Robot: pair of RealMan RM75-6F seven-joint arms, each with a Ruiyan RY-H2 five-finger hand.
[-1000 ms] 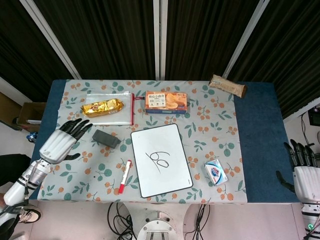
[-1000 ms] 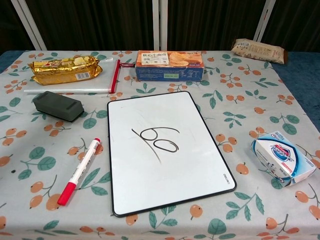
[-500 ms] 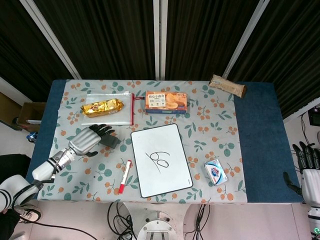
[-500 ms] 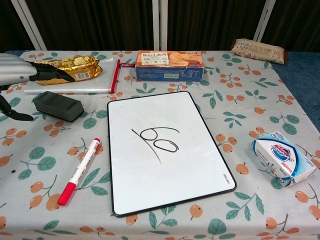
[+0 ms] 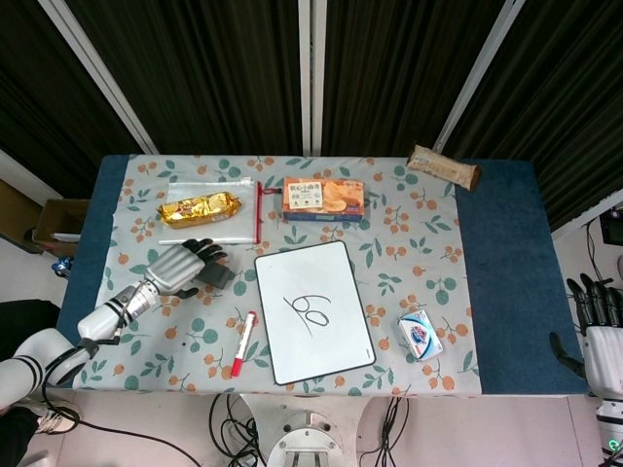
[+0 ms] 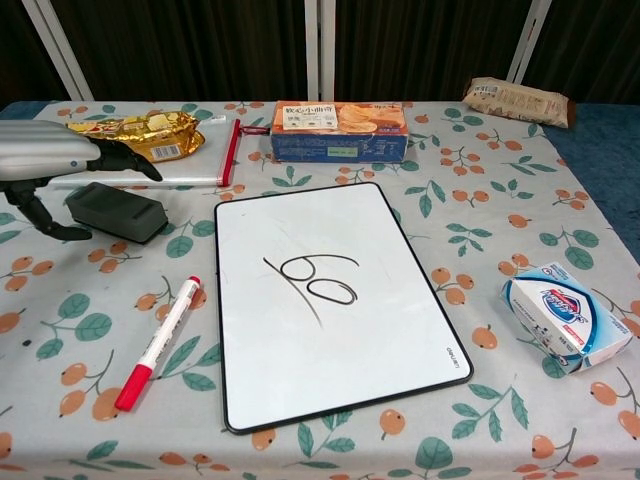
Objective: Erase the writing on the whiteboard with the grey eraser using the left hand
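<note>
Low centre of the frame: whiteboard point(image 6: 331, 300), writing point(image 6: 312, 282) intact, nothing wiped yet. Left of it, red marker point(image 6: 157, 343), not needed. Farther back at mid left: grey eraser point(image 6: 116, 211) flat on the cloth, left hand point(image 6: 45, 165) poised over it, fingers spread, holding nothing. Still the reaching step, by the look of it. Next: lower, close around the eraser's sides, lift, carry right to the board. Right hand point(image 5: 601, 336) at lower right edge of head view, fingers extended, empty.
</note>
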